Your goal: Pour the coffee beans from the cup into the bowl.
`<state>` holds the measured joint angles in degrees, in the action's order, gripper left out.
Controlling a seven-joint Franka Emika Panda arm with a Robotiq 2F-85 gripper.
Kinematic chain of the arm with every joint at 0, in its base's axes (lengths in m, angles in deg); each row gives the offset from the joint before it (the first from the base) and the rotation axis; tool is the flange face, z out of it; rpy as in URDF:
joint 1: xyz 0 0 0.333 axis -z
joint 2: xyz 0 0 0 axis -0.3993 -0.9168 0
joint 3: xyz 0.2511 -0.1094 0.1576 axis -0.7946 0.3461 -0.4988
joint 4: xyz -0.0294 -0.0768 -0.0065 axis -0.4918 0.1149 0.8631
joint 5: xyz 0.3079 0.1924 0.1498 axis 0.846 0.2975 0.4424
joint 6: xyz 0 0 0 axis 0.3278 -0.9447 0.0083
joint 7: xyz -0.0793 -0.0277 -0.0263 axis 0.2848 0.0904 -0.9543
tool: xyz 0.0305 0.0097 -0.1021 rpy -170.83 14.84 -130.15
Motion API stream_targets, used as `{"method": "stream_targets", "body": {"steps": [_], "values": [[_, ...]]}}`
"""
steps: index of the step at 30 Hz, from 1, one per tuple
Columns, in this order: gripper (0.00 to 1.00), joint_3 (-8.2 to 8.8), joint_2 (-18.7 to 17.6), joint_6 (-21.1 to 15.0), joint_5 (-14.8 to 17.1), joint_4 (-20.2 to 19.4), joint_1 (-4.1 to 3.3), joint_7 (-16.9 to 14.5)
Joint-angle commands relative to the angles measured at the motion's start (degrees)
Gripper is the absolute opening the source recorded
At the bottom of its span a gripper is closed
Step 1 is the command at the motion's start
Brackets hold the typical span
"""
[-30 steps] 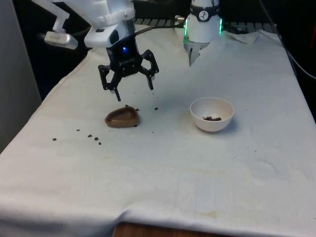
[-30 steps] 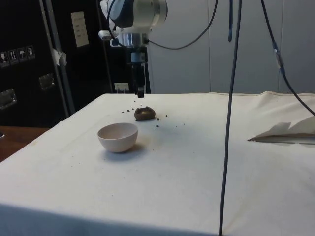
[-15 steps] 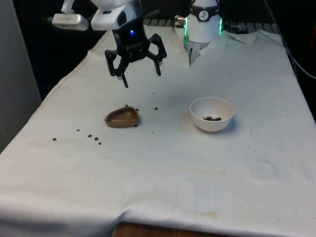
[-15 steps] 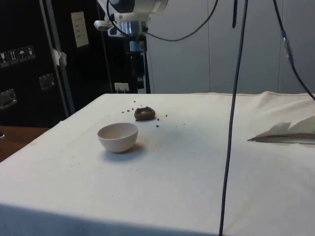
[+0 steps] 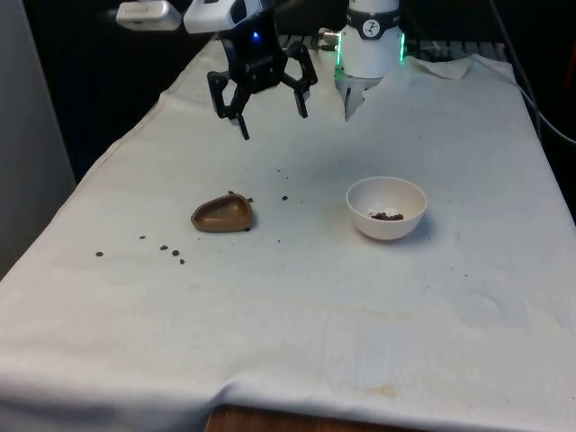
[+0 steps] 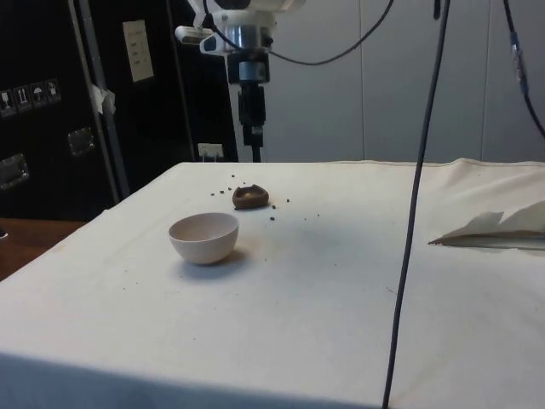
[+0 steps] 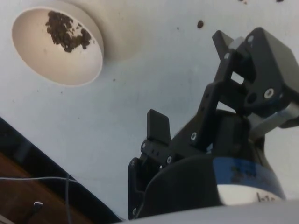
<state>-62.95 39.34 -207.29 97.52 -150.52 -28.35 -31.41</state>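
A brown cup (image 5: 221,215) stands upright on the white cloth, also seen in the side view as the cup (image 6: 251,198). A white bowl (image 5: 387,208) stands toward the front view's right with a few coffee beans (image 5: 388,216) inside; the wrist view looks down on the bowl (image 7: 58,45) and its beans (image 7: 67,31). My gripper (image 5: 271,115) hangs open and empty, high above the cloth and behind the cup. From the side, the gripper (image 6: 253,146) hangs well above the cup.
Loose beans (image 5: 171,251) are scattered on the cloth left of the cup, and a few more beans (image 5: 284,198) lie between cup and bowl. A fold of cloth (image 6: 494,230) lies at the side view's right. A black cable (image 6: 413,204) hangs in front of the side camera.
My open gripper has risen and drawn back toward the robot's base, away from the upright cup. Cup, bowl and beans have stayed put.
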Motion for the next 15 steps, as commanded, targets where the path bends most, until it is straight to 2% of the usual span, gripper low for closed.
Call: {"method": "stream_targets", "body": {"steps": [1,6,7,8,15], "values": [[1.00,0.17,0.92,-1.26,-0.46,-1.20,-0.40,0.23],[1.00,-0.23,3.67,-2.69,-0.40,-4.81,-0.29,-0.23],[1.00,-0.40,2.92,-1.43,0.00,-3.78,0.00,-0.40],[1.00,-0.29,4.13,-2.92,-0.40,-5.33,-0.29,-0.34],[1.00,-0.74,7.39,-4.76,-0.29,-9.74,-0.17,-0.97]]}}
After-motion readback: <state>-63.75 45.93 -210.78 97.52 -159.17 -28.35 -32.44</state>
